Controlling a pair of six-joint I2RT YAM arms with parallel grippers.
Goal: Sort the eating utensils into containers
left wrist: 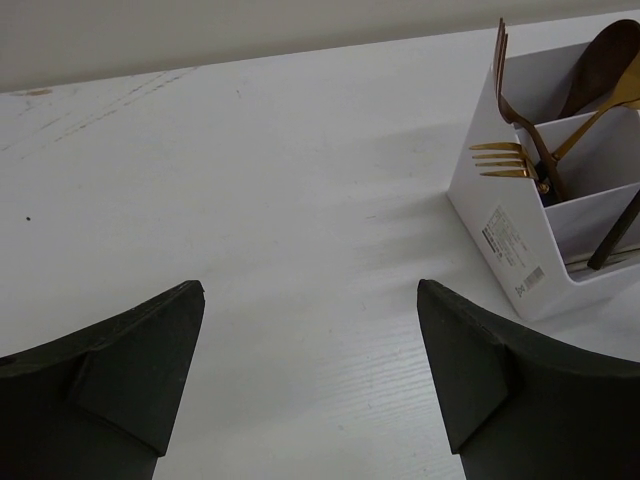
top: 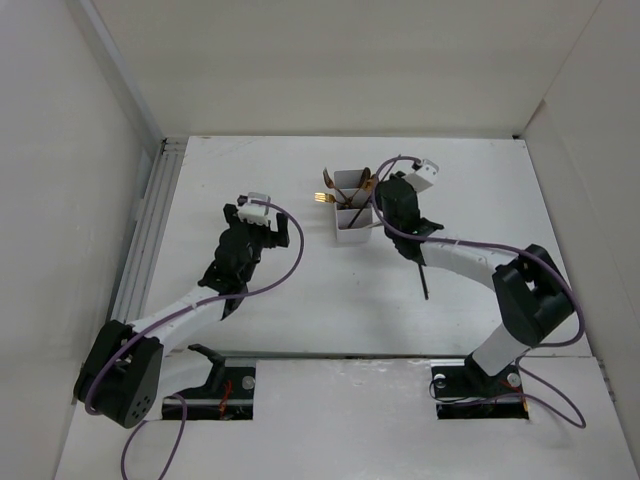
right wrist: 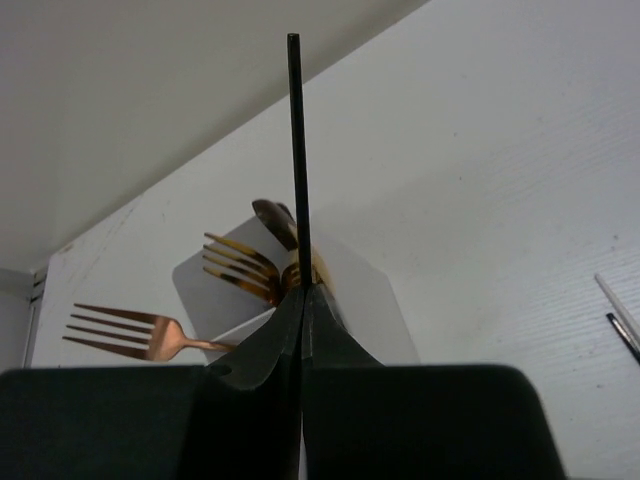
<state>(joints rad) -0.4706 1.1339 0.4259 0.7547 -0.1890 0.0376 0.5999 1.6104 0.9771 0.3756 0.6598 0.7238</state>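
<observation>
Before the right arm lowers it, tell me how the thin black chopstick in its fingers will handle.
The thin black chopstick shows dead straight, so it is probably stiff. It is very slim and pinched by the shut right fingers, so it may pivot or slip. If it is round, as it looks, it could roll if dropped on the white table.

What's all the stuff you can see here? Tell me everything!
box: one, white, three pockets, far middle of the table
forks: three, gold, sticking out of the box
spoon: one, brownish gold, in the box's end pocket
chopsticks: four seen; one dark and held, one dark in the box, one pale and one dark loose on the table
table: one, white
cables: purple, along both arms
left gripper: black, open, empty
right gripper: black, shut on a chopstick
</observation>
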